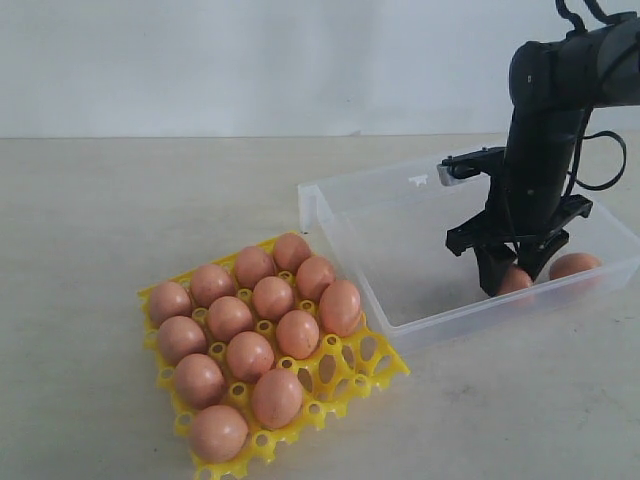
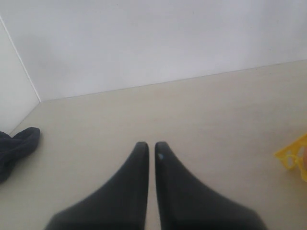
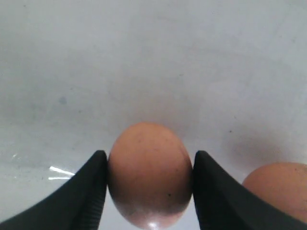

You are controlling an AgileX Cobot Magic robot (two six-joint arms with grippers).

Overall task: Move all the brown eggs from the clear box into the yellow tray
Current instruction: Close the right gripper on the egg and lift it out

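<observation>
**Right gripper closes on an egg in the clear box; tray nearly full**

In the exterior view the right gripper [image 1: 515, 276] reaches down into the right end of the clear box [image 1: 440, 322], at the right of the frame. The right wrist view shows its two black fingers [image 3: 91, 191] pressed against opposite sides of one brown egg [image 3: 149, 172], partly open to the egg's width. The egg sits low on the box floor, with a pale reflection under it. A second egg [image 1: 574, 265] lies just beside it, nearer the right wall of the box, untouched.

The yellow tray [image 1: 385, 368] sits at the lower left centre of the exterior frame, its upper right corner close to the near left corner of the box. Fourteen brown eggs [image 1: 250, 355] fill its cups in rows; a few cups along the lower right edge are open.

The left gripper [image 2: 148, 146] appears only in its own wrist view, fingers drawn almost together with a thin gap, holding nothing, above the bare table [image 2: 216, 110]. A corner of the tray shows at that frame's right edge, and a dark cloth [image 2: 17, 143] at its left edge.
</observation>
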